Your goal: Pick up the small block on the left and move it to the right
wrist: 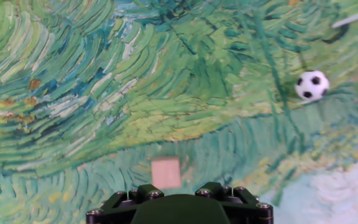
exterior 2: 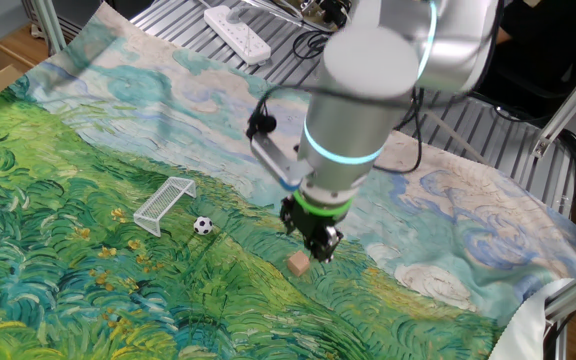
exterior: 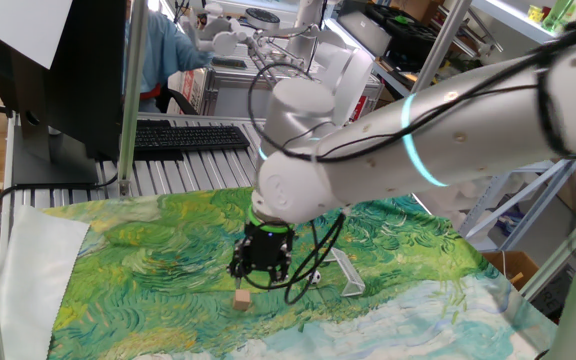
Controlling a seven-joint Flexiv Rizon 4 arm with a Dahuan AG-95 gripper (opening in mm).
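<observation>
The small block (exterior: pixel 242 298) is a tan wooden cube lying on the painted cloth. It also shows in the other fixed view (exterior 2: pixel 298 264) and, blurred, low in the hand view (wrist: pixel 166 172). My gripper (exterior: pixel 259 272) hangs just above and slightly behind the block, also seen in the other fixed view (exterior 2: pixel 318 243). Its fingers look spread apart and hold nothing. In the hand view the gripper's two black fingers show at the bottom edge, on either side of the housing.
A black-and-white mini soccer ball (exterior 2: pixel 202 226) (wrist: pixel 312 85) lies near a small white goal frame (exterior 2: pixel 164 203) (exterior: pixel 347 272). The green painted cloth (exterior: pixel 148 260) covers the table. A keyboard (exterior: pixel 188 137) lies behind it and a power strip (exterior 2: pixel 238 31) lies past the cloth's edge.
</observation>
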